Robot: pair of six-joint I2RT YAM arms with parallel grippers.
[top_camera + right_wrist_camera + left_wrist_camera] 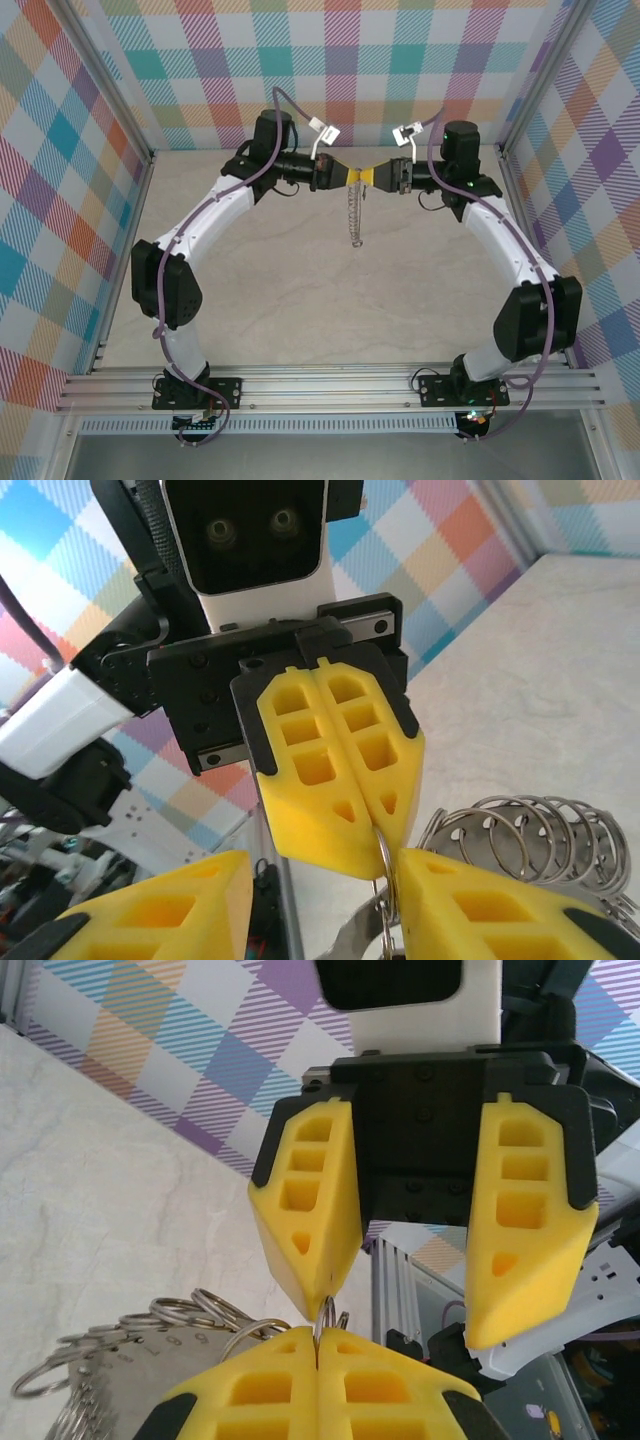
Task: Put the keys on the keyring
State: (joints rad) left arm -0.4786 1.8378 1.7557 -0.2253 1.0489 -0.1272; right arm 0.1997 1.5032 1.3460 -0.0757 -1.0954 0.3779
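The likeliest failure seemed to be a drop. The thin grey metal keyring with small loops all round its rim (355, 214) hung free beneath the meeting fingertips, well above the pale marbled desk (300, 310). Only a short stretch of its wire was pinched, at the very tips of the left arm's yellow ribbed fingers (255, 1395). With so little metal caught, a sideways nudge or a swing of the dangling loops would probably twist the wire out of that hold. A second hazard was contact between the arms, since the right arm's yellow fingers (312, 1195) stood almost tip to tip with the left pair. If they closed slightly off line, they would likely shove the wire aside rather than trap it, or strike the left fingertips. The left fingers were clenched tight together, no gap between them, grasping the keyring wire, which rose just past their tips. The right fingers were spread wide and held nothing. One tip sat right against the wire where it left the left fingers, but whether it touched could not be told. The other tip stood well off to the side. The bunched loops (520, 835) spilled down beside that nearer right finger.
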